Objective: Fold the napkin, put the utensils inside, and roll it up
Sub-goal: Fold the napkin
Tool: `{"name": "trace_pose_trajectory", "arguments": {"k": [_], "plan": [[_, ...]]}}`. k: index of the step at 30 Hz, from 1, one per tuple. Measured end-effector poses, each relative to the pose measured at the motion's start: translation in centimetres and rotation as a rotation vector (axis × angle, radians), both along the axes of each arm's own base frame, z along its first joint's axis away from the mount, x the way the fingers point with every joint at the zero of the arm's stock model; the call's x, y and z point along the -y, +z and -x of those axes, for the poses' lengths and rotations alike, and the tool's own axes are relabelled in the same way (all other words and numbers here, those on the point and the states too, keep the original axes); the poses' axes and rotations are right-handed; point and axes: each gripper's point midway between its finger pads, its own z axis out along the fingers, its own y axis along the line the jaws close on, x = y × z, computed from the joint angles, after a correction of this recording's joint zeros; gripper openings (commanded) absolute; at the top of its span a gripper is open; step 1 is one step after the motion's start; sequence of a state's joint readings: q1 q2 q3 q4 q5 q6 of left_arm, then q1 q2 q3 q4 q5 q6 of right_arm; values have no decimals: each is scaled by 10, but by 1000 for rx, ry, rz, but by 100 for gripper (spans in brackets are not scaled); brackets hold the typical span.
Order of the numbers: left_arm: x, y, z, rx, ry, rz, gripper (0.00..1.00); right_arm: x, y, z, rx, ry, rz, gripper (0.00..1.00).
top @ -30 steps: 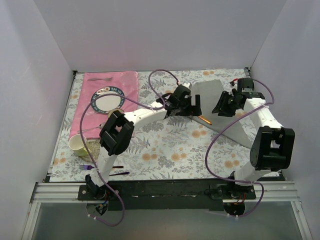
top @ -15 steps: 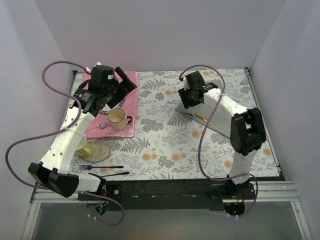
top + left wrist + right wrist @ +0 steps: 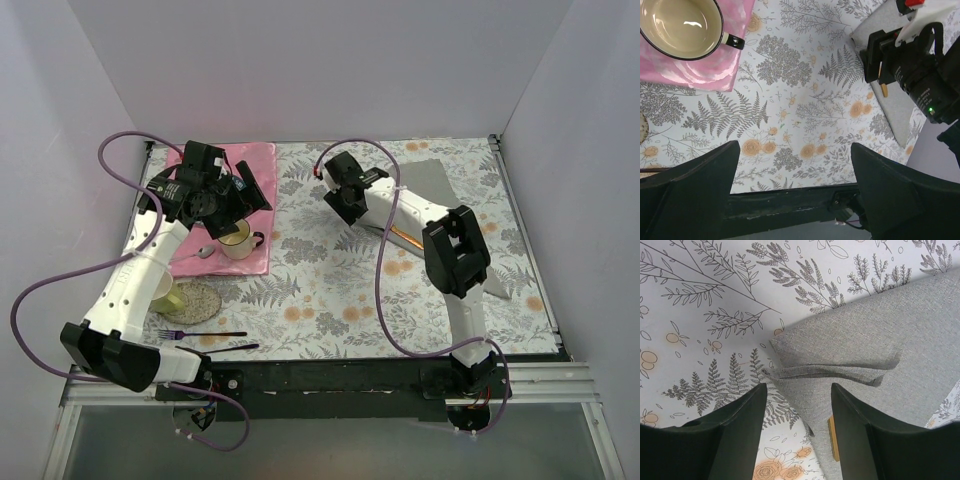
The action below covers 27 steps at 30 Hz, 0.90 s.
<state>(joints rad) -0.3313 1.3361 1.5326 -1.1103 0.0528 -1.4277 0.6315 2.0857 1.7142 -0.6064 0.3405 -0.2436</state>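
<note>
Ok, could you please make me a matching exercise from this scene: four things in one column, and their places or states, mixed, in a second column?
Column one
1. cup
2. fork
3. napkin
4. left pincer

Column two
A. open, nothing between its fingers
B. grey, lying on the right part of the table
C. standing on the pink placemat
D. near the front edge, on the left

Pairs: 1-C, 2-D, 3-B, 4-A
</note>
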Motion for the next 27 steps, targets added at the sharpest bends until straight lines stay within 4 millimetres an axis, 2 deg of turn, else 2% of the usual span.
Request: {"name": "trace_pose_trajectory", "arguments": {"k": [7, 17, 20, 21, 23, 24, 25, 27], "plan": [[-1, -1, 6, -20, -29, 10, 93, 3, -13, -1, -33, -11, 38, 57], [-4, -2, 8, -38, -33, 21, 93, 2, -15, 3, -48, -17, 30, 46], [-4, -2, 8, -41, -34, 24, 93, 1, -17, 4, -57, -27, 18, 37], [-4, -2, 9, -42, -34, 25, 93, 0, -18, 4, -60, -30, 14, 28], [-5, -2, 9, -44, -35, 28, 93, 0, -21, 5, -68, -47, 4, 18], [-5, -2, 9, -45, -35, 29, 93, 0, -22, 5, -71, -51, 1, 8], [-5, -1, 9, -44, -37, 31, 93, 0, -23, 5, -74, -56, -2, 3], [-5, 0, 9, -41, -38, 34, 93, 1, -23, 6, -77, -83, -14, 1]]}}
